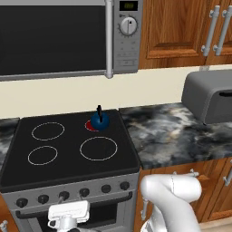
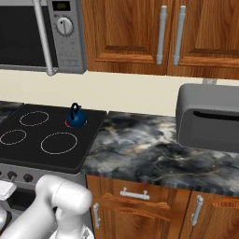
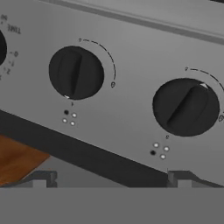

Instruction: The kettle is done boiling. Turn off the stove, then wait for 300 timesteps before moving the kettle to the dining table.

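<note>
I have the gripper [image 1: 68, 216] low at the stove [image 1: 72, 140] front, fingers spread wide, holding nothing. Ahead of them sit two full knobs; the right-hand knob [image 3: 186, 107] has its bar slanted. One kettle [image 1: 99, 119] sits on the glowing back-right burner [image 1: 90, 125]; four burners, six knobs along the front.

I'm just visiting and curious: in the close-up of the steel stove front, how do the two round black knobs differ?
The left round black knob has its grip bar nearly upright; the right round black knob has its bar slanted. The left knob's white marker sits at its lower edge, the right knob's at its upper right. The dot patterns beneath them darken different dots. Both are black, on the same steel stove front.
</note>
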Controlling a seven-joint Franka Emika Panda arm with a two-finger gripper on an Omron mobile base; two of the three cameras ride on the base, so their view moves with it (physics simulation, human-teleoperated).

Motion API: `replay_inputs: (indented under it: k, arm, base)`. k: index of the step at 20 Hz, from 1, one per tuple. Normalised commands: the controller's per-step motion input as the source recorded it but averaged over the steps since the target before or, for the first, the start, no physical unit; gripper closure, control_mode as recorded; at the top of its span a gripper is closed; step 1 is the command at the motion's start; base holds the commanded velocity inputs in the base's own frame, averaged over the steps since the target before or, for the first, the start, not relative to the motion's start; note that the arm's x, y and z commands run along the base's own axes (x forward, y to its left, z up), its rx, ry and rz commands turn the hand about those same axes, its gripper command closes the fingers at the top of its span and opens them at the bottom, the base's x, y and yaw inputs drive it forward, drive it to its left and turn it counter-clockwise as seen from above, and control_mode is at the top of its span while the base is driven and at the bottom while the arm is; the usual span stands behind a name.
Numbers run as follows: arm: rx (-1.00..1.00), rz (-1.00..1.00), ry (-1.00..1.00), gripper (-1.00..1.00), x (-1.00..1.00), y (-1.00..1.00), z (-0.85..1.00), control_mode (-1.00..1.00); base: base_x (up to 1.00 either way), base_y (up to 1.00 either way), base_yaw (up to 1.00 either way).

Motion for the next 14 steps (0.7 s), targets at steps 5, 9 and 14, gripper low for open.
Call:
replay_inputs:
  k: [5,9,14]
  arm:
    - [-0.02,0.00,0.00,-1.00,0.20,0.18,-0.21,-1.00]
    - [-0.03,0.00,0.00,-1.00,0.17,0.21,-0.23,-1.00]
    - [-0.04,0.00,0.02,-1.00,0.11,0.15,-0.25,-1.00]
  base:
    - [0.00,0.00,0.00]
    - [0.00,0.00,0.00]
    - [0.00,0.00,0.00]
